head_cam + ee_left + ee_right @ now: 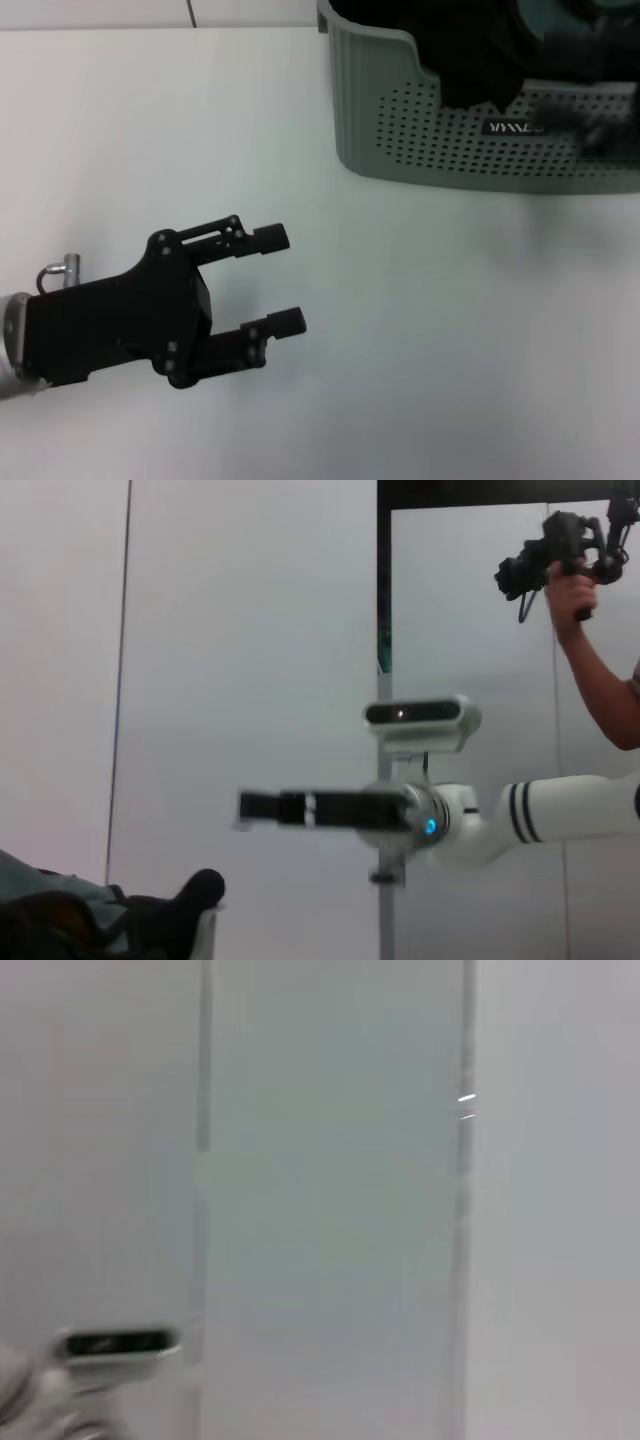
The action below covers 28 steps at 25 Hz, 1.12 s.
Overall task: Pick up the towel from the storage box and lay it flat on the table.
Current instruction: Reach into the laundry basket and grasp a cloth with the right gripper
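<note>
The sage storage box (400,110) stands at the far right of the white table (420,330). Dark cloth (470,50) is heaped inside it, with a teal-grey cloth (550,15) behind. I cannot tell which of the dark folds is the towel. The left wrist view shows the same heap (140,920) past the box's rim (205,930). My left gripper (282,278) is open and empty, high over the table, well left of the box. My right gripper (290,808) is a blurred dark shape on its white arm; in the head view it smears across the box's front wall (590,115).
Bare tabletop lies between the left gripper and the box. In the left wrist view a person's arm (600,670) holds a camera rig (560,550) at the far side, with white wall panels behind. The right wrist view shows blurred wall and part of the left arm at the lower left.
</note>
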{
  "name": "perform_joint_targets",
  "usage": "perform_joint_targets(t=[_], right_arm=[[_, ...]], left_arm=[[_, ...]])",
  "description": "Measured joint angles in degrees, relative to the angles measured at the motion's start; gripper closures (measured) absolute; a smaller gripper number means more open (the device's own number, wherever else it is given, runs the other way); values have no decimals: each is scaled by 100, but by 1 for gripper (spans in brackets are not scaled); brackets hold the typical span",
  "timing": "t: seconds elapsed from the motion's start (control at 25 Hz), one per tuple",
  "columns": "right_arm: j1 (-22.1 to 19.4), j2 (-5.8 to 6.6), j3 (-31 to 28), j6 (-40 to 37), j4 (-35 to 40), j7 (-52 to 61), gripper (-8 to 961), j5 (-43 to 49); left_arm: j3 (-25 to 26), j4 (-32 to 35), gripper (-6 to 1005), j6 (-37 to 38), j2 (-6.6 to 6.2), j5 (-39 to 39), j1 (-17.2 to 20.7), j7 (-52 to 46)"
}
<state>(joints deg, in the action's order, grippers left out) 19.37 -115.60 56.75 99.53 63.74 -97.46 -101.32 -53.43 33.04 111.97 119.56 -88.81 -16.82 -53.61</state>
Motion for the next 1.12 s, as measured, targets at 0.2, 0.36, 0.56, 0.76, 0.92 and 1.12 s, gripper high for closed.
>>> perform_joint_targets(t=[0.2, 0.36, 0.56, 0.76, 0.92, 1.12], right_arm=[[-55, 25, -1183, -601, 680, 504, 250, 121], [21, 114, -1772, -1465, 815, 647, 251, 502], [283, 174, -1729, -2381, 579, 635, 251, 816], [1028, 75, -1451, -2610, -331, 419, 252, 1044], [1568, 31, -1030, -3204, -982, 313, 254, 1311], [1672, -32, -695, -3812, -1177, 311, 260, 1367]], left_arm=[[59, -56, 337, 6, 7, 5, -9, 7], [62, -227, 338, 5, 13, 5, -41, 91], [62, -288, 339, 3, 15, 5, -57, 159], [61, -378, 340, 0, 15, 5, -82, 195], [63, -447, 341, -1, 15, 4, -117, 245], [98, -499, 341, -1, 14, 3, -83, 243]])
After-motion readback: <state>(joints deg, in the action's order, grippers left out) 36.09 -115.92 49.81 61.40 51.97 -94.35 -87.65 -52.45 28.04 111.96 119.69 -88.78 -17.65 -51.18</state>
